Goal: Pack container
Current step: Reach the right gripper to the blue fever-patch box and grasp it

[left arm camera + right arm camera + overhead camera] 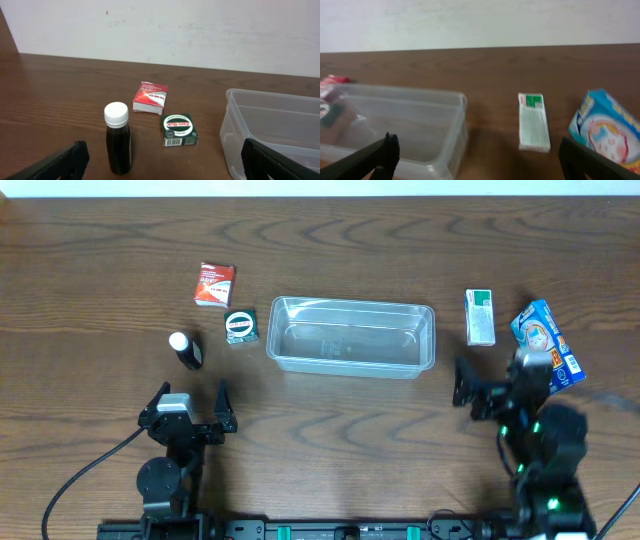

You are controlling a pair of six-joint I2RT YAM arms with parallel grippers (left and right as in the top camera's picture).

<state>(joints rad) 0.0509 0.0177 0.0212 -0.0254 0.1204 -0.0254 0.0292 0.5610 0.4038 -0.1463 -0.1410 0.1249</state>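
Note:
The clear plastic container (350, 366) sits empty at mid-table, long side left to right. To its left are a red box (214, 284), a green box (241, 326) and a dark bottle with a white cap (185, 350). To its right lie a white-and-green box (480, 317) and a blue box (547, 345). My left gripper (192, 404) is open, near the table's front, in front of the bottle (117, 140). My right gripper (503, 387) is open too, with nothing in it, near the container's right end (457, 132) and the white-and-green box (533, 122).
In the left wrist view the red box (150, 97) and the green box (179, 130) lie beyond the bottle, with the container's end wall (231, 135) at the right. The blue box (605, 125) lies just beside my right gripper. A pale wall stands behind the table.

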